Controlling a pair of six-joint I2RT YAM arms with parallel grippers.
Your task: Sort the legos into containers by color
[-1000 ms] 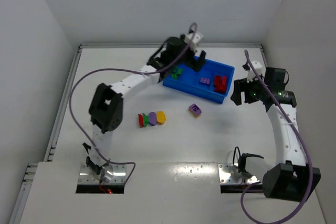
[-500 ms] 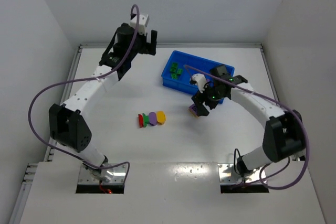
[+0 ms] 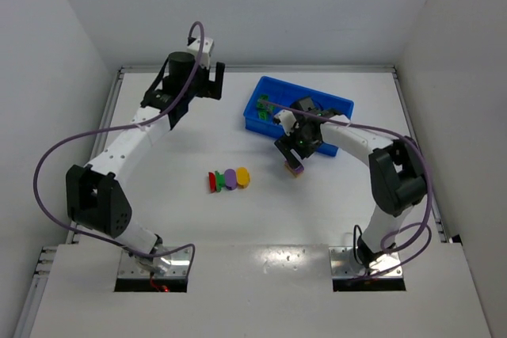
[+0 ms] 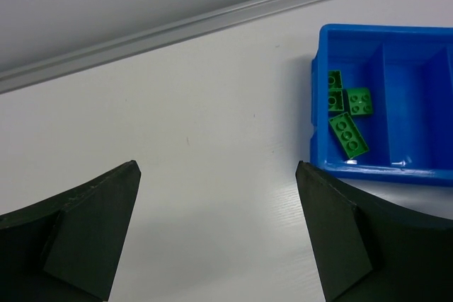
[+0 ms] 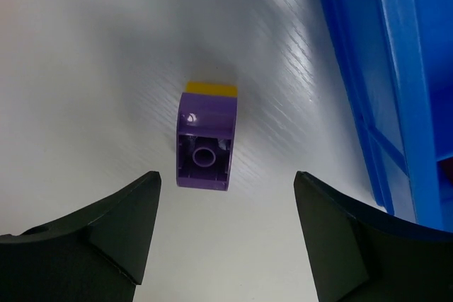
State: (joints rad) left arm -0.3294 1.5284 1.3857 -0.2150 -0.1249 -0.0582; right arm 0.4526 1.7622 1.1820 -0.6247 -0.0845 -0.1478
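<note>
Red, green, purple and yellow row (image 3: 228,178): four small legos side by side near the middle of the counter (image 3: 261,223), a bit toward its left edge. Nothing touches them.
Purple brick (image 5: 204,148): lies on its side in the middle of the counter, just in front of the blue bin (image 3: 345,106). A yellow piece (image 5: 211,89) shows at one end.
Right gripper (image 3: 296,153): hangs right over the purple brick. Its fingers are spread wide, one on each side, and hold nothing.
Step now: I think it is grabbing the purple brick.
How to do it well: go straight down, keep the brick in the middle, and squeeze its flat sides. Watch the bin wall, which is close to one finger. The yellow piece may need to come off before sorting.
Blue bin: sits near the far edge, right of the middle. Green legos (image 4: 345,114) lie in its left end part.
Left gripper (image 4: 216,175): farthest back, by the far edge, left of the bin. Its fingers are wide apart with nothing between them.
</note>
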